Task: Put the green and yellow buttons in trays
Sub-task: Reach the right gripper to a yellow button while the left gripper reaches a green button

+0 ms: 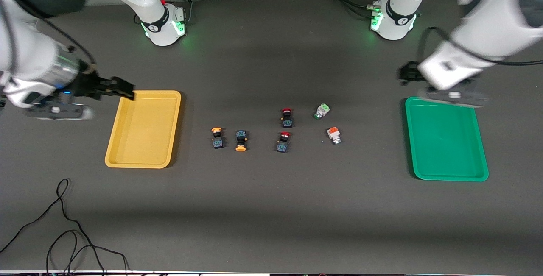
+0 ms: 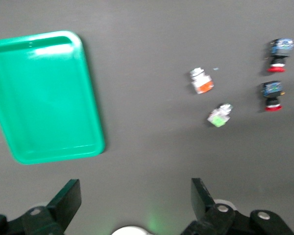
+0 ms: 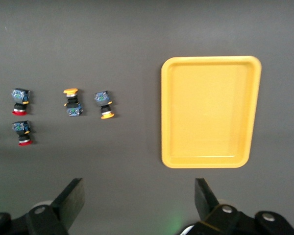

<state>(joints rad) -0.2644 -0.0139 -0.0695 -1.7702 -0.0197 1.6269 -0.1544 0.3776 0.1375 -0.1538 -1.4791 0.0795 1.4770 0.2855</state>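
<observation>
Dark grey table, and both arms are up in the air with parts of them cut off by the frame edges. Blur smears the left gripper in the front view, hanging over the table at the green tray's edge nearest the robots' bases; its fingers are hard to read there. The left wrist view settles it: both fingers stand wide apart, nothing between them, nothing touched. Over at the other end, the right gripper hovers above the yellow tray's corner nearest the bases, and the right wrist view shows its fingers spread just as wide, holding nothing.

Both trays lie bare. All six buttons sit on the table between them. Two yellow-capped buttons lie side by side toward the yellow tray, one cap pointing to the bases, the other to the front camera. Two red-capped buttons lie mid-table, one nearer the camera than the other. Toward the green tray, the green-topped button lies tilted on its side, with an orange-topped white button near it, closer to the camera. In the right wrist view the green one is only a sliver at the frame edge. Black cables trail along the table's front corner.
</observation>
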